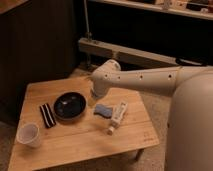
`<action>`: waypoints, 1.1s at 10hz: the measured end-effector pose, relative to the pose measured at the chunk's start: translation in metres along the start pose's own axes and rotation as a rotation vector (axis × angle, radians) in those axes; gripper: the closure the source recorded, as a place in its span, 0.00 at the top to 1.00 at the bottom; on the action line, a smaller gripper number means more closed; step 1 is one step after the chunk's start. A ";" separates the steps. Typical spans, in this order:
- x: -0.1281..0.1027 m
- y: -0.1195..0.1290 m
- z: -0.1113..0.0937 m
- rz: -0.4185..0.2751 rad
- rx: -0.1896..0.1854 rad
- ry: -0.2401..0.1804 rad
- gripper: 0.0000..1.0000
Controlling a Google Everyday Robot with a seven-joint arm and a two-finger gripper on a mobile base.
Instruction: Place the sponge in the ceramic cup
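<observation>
The blue sponge [103, 110] lies flat on the wooden table [75, 140], between the dark bowl and a white tube. The white ceramic cup [28, 135] stands upright near the table's front left corner, far from the sponge. My gripper [95, 96] hangs at the end of the white arm [145, 80], just above and behind the sponge's left end, beside the bowl's right rim. The arm's wrist hides most of the gripper.
A wide dark bowl [69, 106] sits left of the sponge. A black-and-white striped block [47, 115] lies left of the bowl. A white tube [116, 117] lies right of the sponge. My white body [192, 130] fills the right side.
</observation>
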 end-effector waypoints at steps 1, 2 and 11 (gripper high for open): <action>0.005 0.000 0.008 -0.003 -0.004 0.013 0.65; 0.012 0.000 0.018 -0.011 -0.005 0.031 0.65; 0.020 -0.010 0.080 -0.175 -0.013 0.038 0.65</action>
